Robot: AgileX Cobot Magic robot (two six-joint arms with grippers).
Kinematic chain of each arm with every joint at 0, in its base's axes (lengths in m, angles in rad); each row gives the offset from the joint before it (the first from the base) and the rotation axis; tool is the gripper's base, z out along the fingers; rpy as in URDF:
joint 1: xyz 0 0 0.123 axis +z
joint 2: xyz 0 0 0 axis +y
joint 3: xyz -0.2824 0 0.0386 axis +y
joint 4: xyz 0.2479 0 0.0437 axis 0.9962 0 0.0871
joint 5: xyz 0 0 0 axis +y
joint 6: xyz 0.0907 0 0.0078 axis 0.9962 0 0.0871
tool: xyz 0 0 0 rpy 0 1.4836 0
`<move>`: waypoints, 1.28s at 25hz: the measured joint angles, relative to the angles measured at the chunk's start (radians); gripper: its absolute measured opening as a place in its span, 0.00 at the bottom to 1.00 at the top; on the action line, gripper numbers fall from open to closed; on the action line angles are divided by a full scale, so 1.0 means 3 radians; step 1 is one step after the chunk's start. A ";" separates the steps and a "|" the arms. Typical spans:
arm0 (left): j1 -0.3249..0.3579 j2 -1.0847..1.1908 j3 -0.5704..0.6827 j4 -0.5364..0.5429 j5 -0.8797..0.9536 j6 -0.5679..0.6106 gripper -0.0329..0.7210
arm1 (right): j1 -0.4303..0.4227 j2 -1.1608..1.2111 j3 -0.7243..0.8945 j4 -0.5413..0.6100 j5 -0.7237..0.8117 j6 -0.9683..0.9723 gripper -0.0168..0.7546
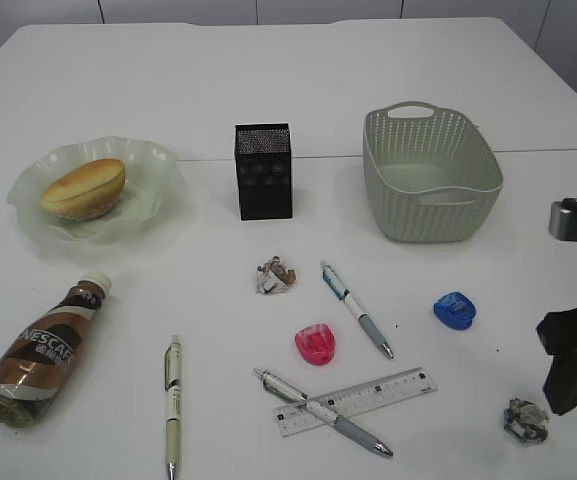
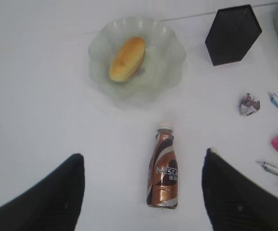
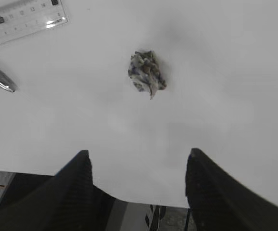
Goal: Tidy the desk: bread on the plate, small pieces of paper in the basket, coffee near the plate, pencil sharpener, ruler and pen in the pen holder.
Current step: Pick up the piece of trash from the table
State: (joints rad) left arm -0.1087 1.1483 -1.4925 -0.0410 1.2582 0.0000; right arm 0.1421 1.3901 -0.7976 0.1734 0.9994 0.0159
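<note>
We see bread [image 1: 84,187] on plate [image 1: 158,165] | coffee [image 2: 163,172] lying on desk [image 1: 268,80] | our left gripper's [image 2: 143,185] wide-spread empty fingers high above desk | right gripper [image 3: 138,180] open, empty, above paper wad [image 3: 147,72] | basket [image 1: 473,215] without contents.

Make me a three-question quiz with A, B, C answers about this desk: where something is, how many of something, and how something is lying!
1. Where is the bread?
A. in the basket
B. on the plate
C. beside the ruler

2. How many pens lie on the desk?
A. one
B. three
C. five

3. How is the coffee bottle?
A. lying on its side
B. standing upright
C. inside the pen holder

Answers:
B, the bun sits in the green plate.
B, three pens show.
A, the bottle lies flat, cap towards the plate.
</note>
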 joint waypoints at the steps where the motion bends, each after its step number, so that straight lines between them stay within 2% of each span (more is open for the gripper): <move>1: 0.0000 -0.0097 0.0000 0.0020 0.0005 0.0000 0.77 | 0.0005 0.0087 0.0000 0.0000 -0.0045 -0.0009 0.61; 10: 0.0000 -0.0628 0.0000 0.0137 0.0023 -0.0063 0.77 | 0.0261 0.0675 0.0000 0.0016 -0.0622 -0.0053 0.61; 17: 0.0000 -0.0702 0.0000 0.0137 0.0028 -0.0070 0.77 | 0.0274 0.0902 0.0000 -0.0164 -0.0766 -0.0072 0.61; 23: 0.0000 -0.0702 0.0000 0.0137 0.0028 -0.0070 0.77 | 0.0274 0.0951 0.0000 -0.0177 -0.0950 -0.0072 0.61; 32: 0.0000 -0.0702 0.0000 0.0137 0.0028 -0.0070 0.77 | 0.0274 0.1212 -0.0025 -0.0184 -0.0966 -0.0078 0.61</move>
State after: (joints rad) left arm -0.1087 0.9377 -1.4925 0.0000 1.2667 -0.0209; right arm 0.2243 1.7538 -0.8051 0.1182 0.7096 -0.0074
